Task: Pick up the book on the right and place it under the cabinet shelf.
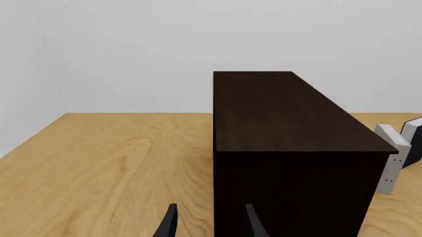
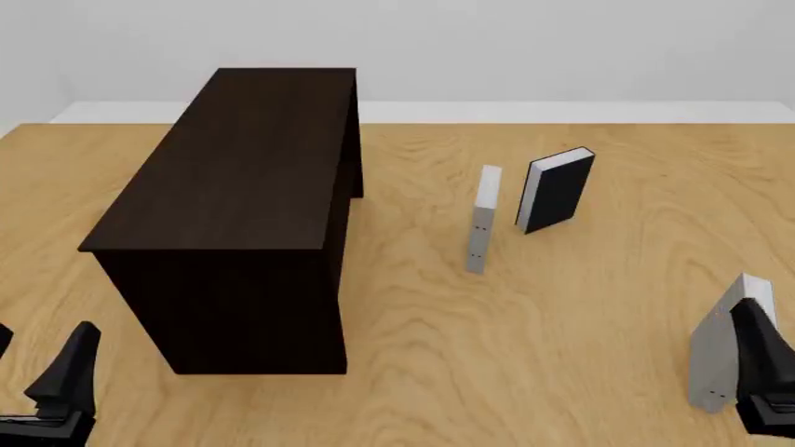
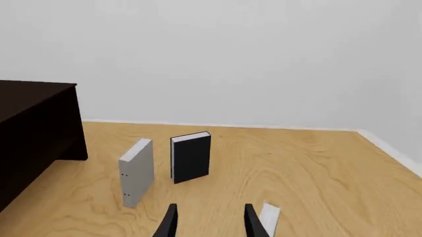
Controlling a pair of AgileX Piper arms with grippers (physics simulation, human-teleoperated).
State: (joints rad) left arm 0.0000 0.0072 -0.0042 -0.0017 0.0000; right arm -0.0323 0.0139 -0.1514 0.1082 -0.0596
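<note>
We found the book standing upright at the table's near right, right beside our right gripper.
The right gripper's fingers stood apart, gripping nothing; the left gripper likewise gaped empty near the cabinet shelf; a slimmer grey book and a black book stood mid-table, well apart from ours.

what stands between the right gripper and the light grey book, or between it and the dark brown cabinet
Nothing visible. The right gripper is open beside the light grey squarish book. The slim grey-and-white book and black-covered book stand farther back, off the line to the long dark brown wooden cabinet.
</note>
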